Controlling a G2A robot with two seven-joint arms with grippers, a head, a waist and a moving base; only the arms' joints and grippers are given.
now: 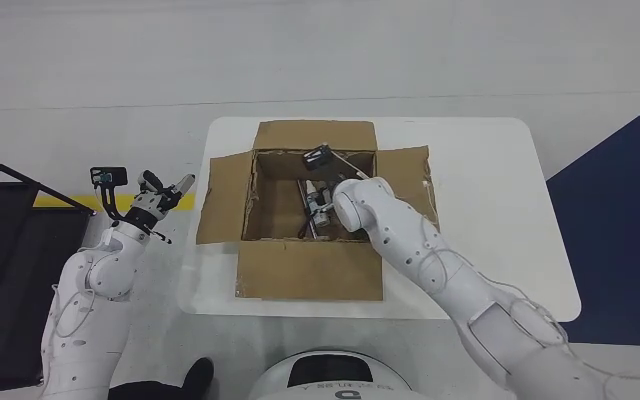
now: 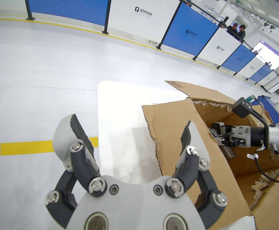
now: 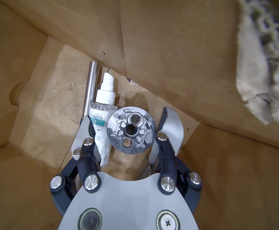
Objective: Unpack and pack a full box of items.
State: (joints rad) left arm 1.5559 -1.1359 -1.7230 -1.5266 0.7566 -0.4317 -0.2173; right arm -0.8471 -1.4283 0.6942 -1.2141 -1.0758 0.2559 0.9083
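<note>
Right gripper (jaws apart) straddling metal disc, spray bottle beside, inside box

Showing lettered logos on the white and blue partition panels; showing a teal-banded printed label on the spray bottle, lettering too small for reading.

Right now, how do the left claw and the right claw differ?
The left claw hangs outside the box, beside the table; the right claw is down inside the box. The left claw is empty; the right claw straddles a metal disc. Both are open.
</note>
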